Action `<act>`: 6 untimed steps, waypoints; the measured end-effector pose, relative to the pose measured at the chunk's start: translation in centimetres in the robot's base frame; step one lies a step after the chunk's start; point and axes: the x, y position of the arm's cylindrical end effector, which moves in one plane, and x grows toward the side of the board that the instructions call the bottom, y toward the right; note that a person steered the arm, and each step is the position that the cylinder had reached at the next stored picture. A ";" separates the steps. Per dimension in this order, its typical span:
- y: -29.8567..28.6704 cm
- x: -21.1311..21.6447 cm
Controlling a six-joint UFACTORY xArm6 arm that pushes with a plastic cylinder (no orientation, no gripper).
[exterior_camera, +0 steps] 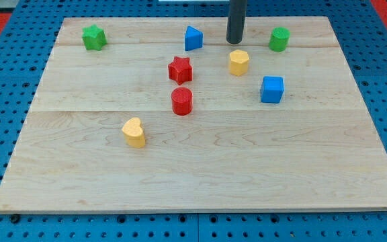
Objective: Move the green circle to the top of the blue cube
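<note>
The green circle (279, 39), a short green cylinder, stands near the board's top right. The blue cube (272, 89) sits below it, toward the view's right of centre, with a gap of bare wood between them. My tip (234, 41) is at the lower end of the dark rod coming down from the view's top. It rests on the board to the left of the green circle, apart from it, and just above the yellow hexagon (239, 62).
A blue triangle block (193, 38) is left of my tip. A red star (180, 69) and a red cylinder (182, 101) stand near the centre. A green star (94, 37) is top left, a yellow heart (134, 132) lower left. The wooden board (200, 175) lies on blue pegboard.
</note>
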 end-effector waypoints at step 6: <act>10.9 -1.2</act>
